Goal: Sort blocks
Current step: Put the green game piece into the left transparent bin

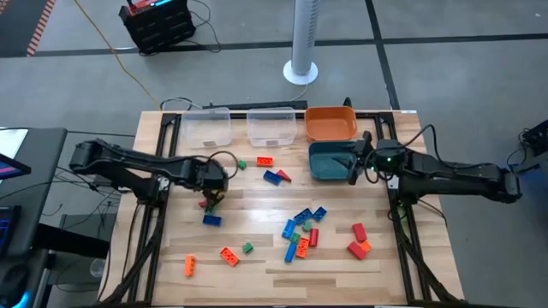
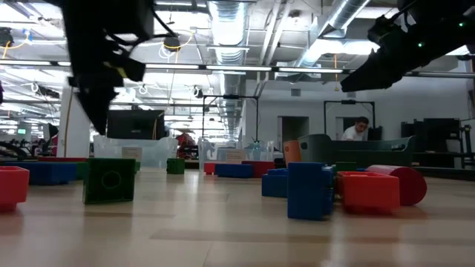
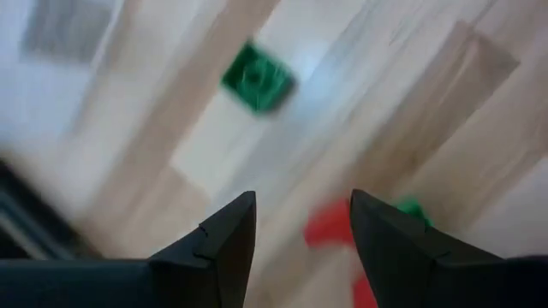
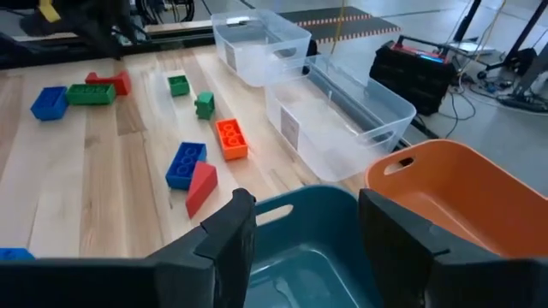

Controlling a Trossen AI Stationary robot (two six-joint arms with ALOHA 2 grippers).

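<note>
Red, orange, blue and green blocks lie scattered flat on the wooden table (image 1: 257,274). My left gripper (image 1: 212,197) points steeply down at the table's left, open, just above a red block (image 3: 330,227) and a green one (image 3: 413,208). That red block shows beside one finger, and the gap between the fingers is empty. Another green block (image 3: 257,77) lies farther off. My right gripper (image 4: 306,205) hangs open over the teal bin (image 4: 291,248) at the far right, with nothing between its fingers.
Two clear bins (image 1: 210,128) (image 1: 271,127) and an orange bin (image 1: 330,123) line the far edge, with the teal bin (image 1: 330,162) in front of the orange one. Blocks cluster at mid-table (image 1: 300,231), with more near the right (image 1: 357,241) and near-left (image 1: 210,258).
</note>
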